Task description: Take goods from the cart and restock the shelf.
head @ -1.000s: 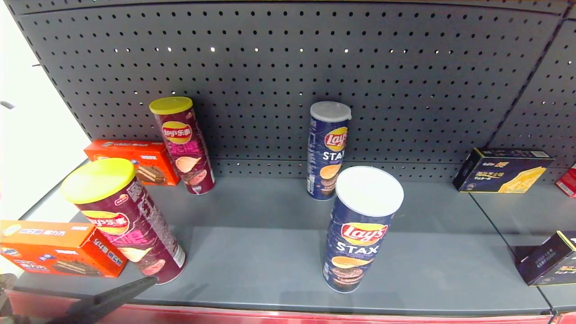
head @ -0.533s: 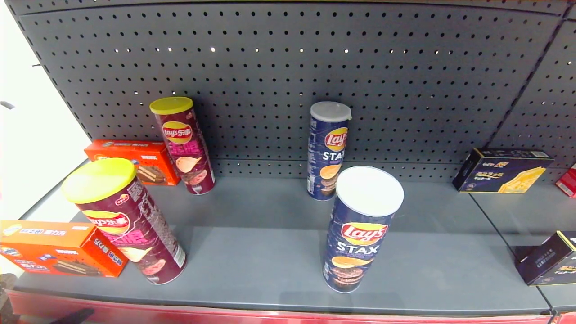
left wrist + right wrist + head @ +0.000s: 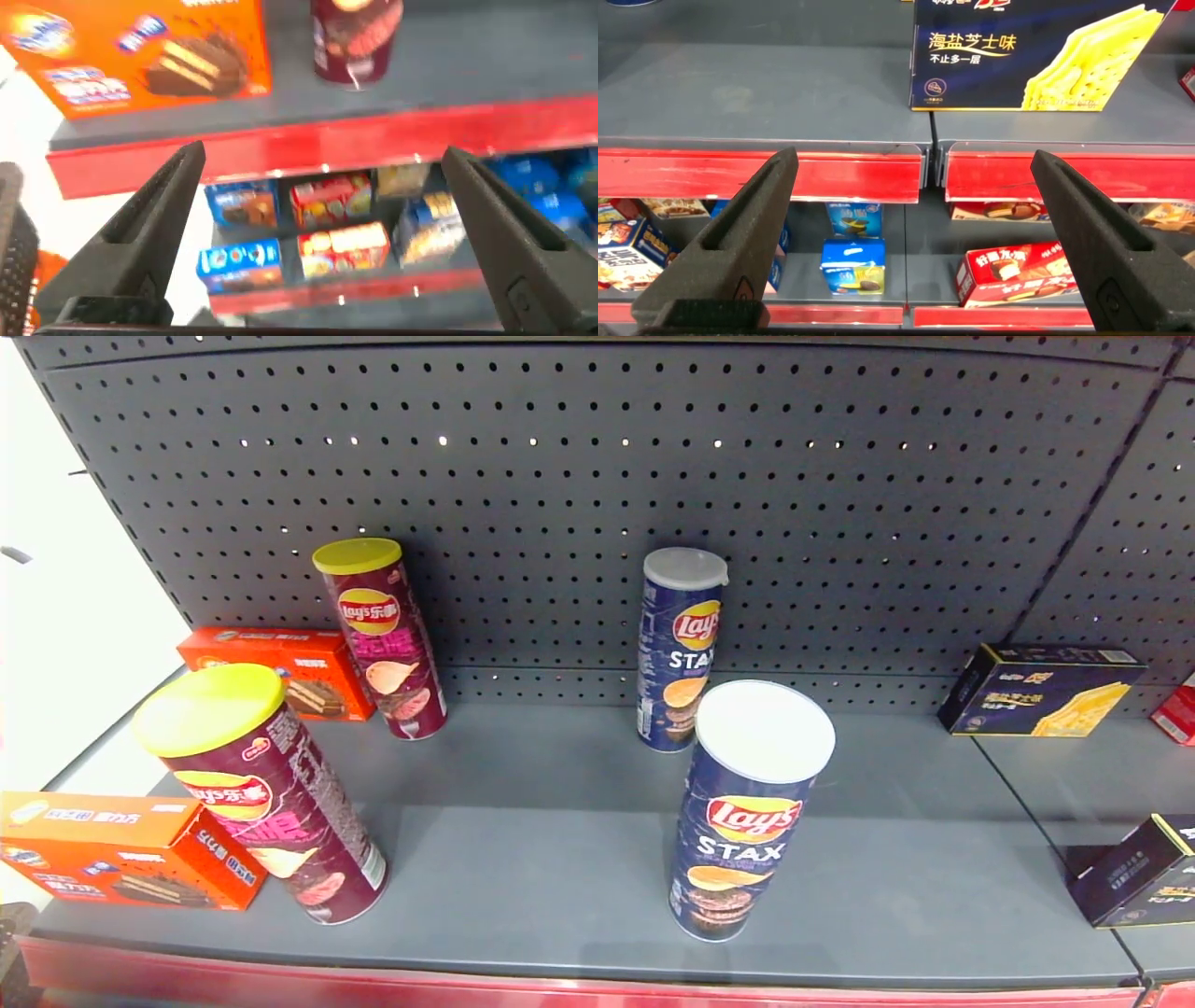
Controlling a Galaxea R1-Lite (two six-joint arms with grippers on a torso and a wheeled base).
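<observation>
The grey shelf (image 3: 560, 859) carries two maroon chip cans with yellow lids (image 3: 266, 793) (image 3: 381, 639) and two blue chip cans (image 3: 747, 812) (image 3: 680, 649), all upright. My left gripper (image 3: 322, 154) is open and empty, below and in front of the shelf's red front edge (image 3: 308, 140); an orange biscuit box (image 3: 140, 47) and the front maroon can's base (image 3: 355, 37) lie beyond it. My right gripper (image 3: 915, 159) is also open and empty, before the red edge (image 3: 850, 173), facing a dark blue cracker box (image 3: 1036, 51).
Orange boxes (image 3: 112, 849) (image 3: 280, 667) lie at the shelf's left, dark blue boxes (image 3: 1046, 691) (image 3: 1134, 873) at its right. A pegboard wall (image 3: 597, 476) backs the shelf. A lower shelf holds several snack boxes (image 3: 336, 247) (image 3: 854, 261). Open floor lies between the can pairs.
A black finger of my left gripper, seen at the head view's bottom left a second ago, has dropped down out of that view. The goods on the shelf stand as before.
</observation>
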